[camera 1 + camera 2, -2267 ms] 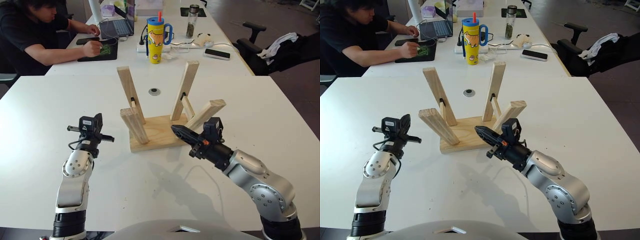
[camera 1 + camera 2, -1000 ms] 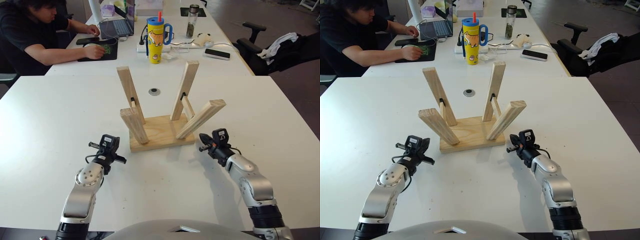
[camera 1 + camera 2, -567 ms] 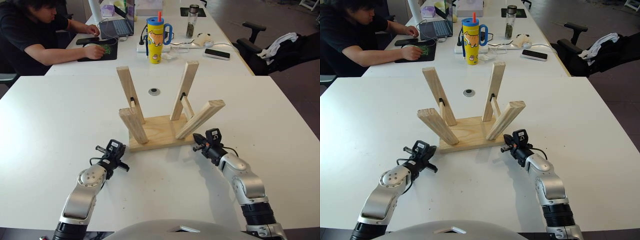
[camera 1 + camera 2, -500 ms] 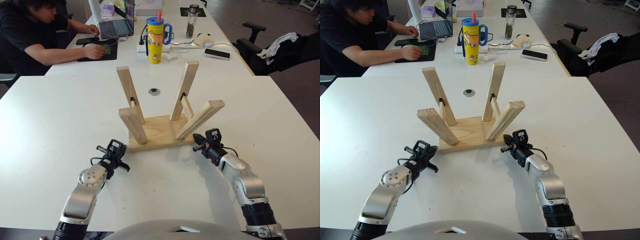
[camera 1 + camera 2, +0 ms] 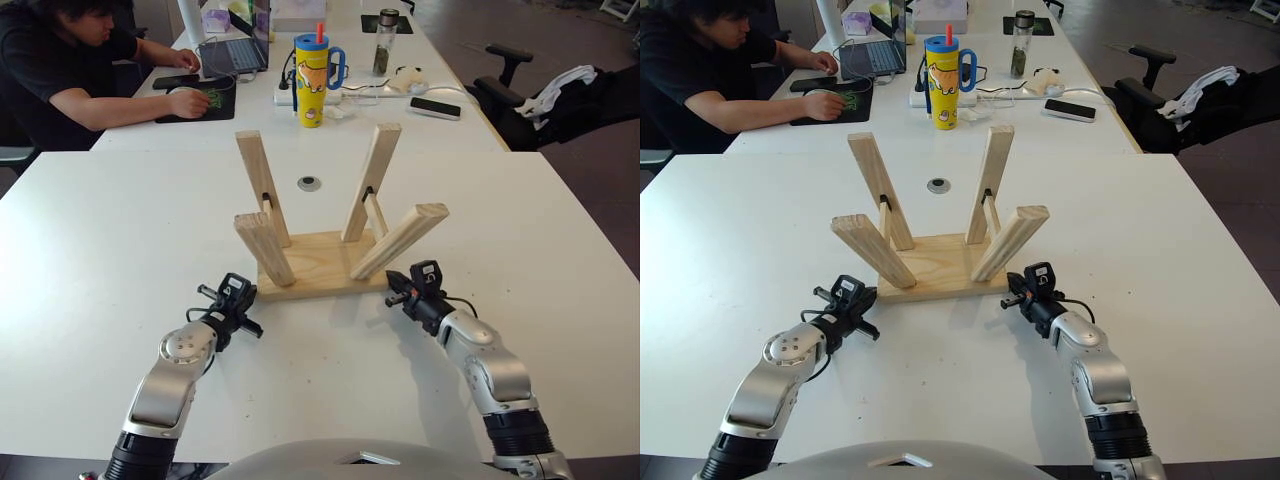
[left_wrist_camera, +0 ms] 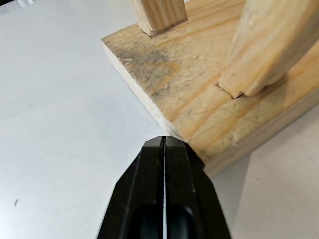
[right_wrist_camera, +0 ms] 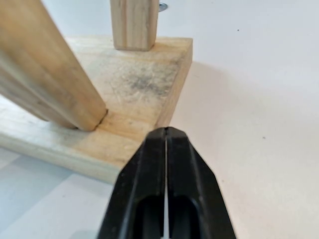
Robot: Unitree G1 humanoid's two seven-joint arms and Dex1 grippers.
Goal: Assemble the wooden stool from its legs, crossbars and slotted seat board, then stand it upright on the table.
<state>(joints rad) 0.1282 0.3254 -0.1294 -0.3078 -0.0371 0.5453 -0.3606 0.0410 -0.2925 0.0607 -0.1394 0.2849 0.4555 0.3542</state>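
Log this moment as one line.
stool inverted, legs up | left gripper shut at stool corner | right gripper shut at stool corner

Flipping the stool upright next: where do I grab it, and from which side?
Probably the near left leg and near right leg, one per hand, each from its outer side, low by the seat board. The board lies flat on the table; the legs splay up free. The left hand and right hand are shut: open first.

Upturned wooden stool [image 5: 320, 255], four legs [image 5: 263, 188] splayed, apparently assembled
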